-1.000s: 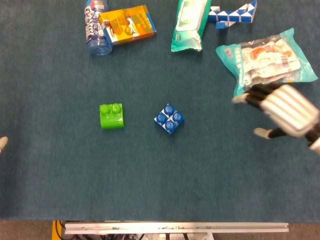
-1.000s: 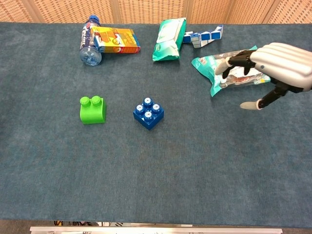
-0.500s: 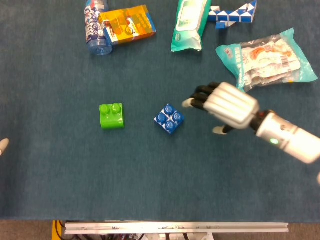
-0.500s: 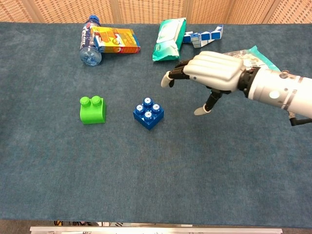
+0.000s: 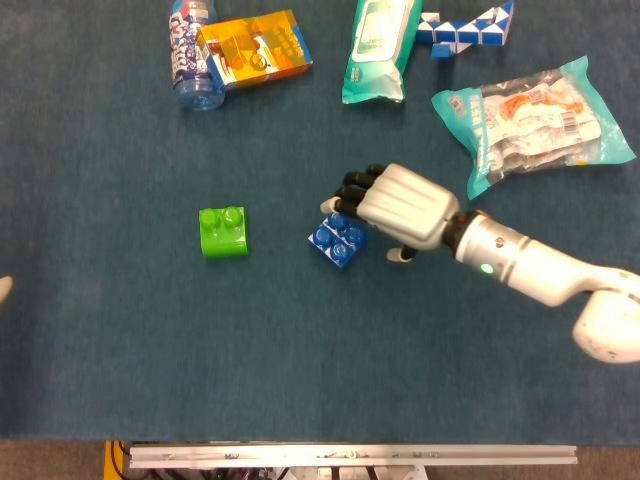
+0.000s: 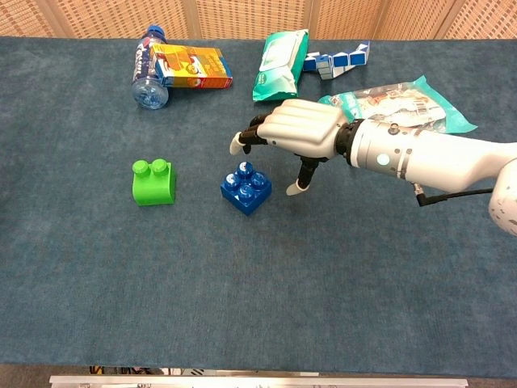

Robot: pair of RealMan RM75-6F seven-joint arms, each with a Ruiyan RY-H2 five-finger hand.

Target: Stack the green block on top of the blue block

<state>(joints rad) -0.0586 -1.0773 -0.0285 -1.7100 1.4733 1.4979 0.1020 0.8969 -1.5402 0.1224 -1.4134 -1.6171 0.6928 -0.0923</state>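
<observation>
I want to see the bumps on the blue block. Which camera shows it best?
The chest view: the blue block shows its bumpy top and two side faces, with the right hand hovering behind and above it. In the head view the hand's fingers cover the block's upper corner.

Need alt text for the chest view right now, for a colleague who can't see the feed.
The robot's white right hand hovers open over the square blue studded block mid-table, fingers spread. The green two-stud block sits untouched to its left; snack packets and a bottle lie along the far edge.
</observation>
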